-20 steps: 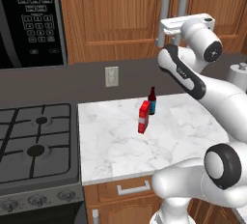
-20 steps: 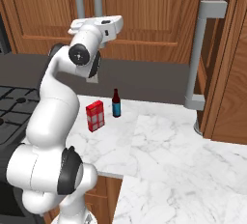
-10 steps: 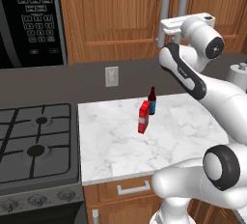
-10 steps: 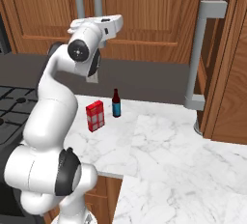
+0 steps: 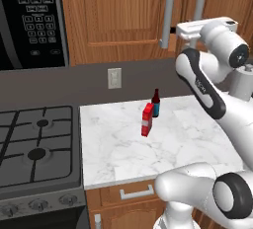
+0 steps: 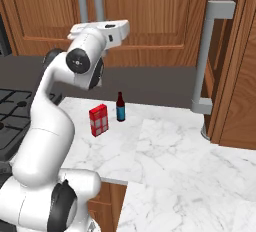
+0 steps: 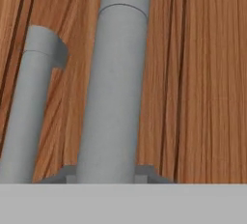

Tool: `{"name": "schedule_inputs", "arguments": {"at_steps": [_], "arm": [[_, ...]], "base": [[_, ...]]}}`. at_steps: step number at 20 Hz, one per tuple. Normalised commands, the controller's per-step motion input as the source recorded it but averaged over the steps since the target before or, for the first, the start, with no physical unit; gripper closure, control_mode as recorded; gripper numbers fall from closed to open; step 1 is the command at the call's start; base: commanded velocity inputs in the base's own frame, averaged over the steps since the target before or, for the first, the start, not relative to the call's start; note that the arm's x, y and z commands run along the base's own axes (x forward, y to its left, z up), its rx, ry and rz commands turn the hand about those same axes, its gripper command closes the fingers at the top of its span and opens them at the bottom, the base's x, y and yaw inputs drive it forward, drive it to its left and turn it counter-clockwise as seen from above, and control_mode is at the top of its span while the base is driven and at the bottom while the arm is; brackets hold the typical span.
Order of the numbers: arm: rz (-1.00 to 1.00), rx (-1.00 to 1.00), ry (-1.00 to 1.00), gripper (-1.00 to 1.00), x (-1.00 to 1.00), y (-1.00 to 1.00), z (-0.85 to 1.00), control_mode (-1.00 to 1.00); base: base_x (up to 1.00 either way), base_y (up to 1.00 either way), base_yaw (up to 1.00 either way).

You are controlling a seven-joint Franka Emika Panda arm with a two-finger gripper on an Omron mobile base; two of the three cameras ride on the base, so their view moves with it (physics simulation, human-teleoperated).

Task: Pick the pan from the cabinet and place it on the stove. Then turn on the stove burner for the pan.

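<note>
step: opening the cabinet (image 5: 118, 16) | gripper (image 7: 106, 177): closed tight around a door handle (image 7: 113, 88), to pull the door | pan: barely visible, in the cabinet behind the partly open door | stove (image 5: 34, 149): bare, at counter's left edge

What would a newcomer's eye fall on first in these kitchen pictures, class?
The white arm reaches up to the cabinet, its claw shut on one silver door handle. On the marble counter below stand a red box and a dark bottle, close together.
</note>
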Motion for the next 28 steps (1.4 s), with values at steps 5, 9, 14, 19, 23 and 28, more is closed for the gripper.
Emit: {"name": "schedule_inputs", "arguments": {"at_steps": [5, 9, 14, 19, 23, 28], "arm": [[0.0, 0.0, 0.01, 1.0, -0.72, -0.66, 0.0, -1.0], [0.0, 0.0, 0.06, 1.0, -0.68, -0.66, 0.03, -1.0], [0.0, 0.01, 0.05, 1.0, -0.72, -0.79, 0.01, -1.0], [0.0, 0.01, 0.08, 1.0, -0.59, -0.61, -0.12, -1.0], [0.0, 0.0, 0.01, -1.0, -0.6, -0.08, -0.27, -1.0], [0.0, -0.07, -0.14, -1.0, -0.53, 0.02, 0.0, -1.0]], "base": [[0.0, 0.0, 0.0], [0.0, 0.0, 0.0], [0.0, 0.0, 0.0], [0.0, 0.0, 0.0], [0.0, 0.0, 0.0], [0.0, 0.0, 0.0]]}}
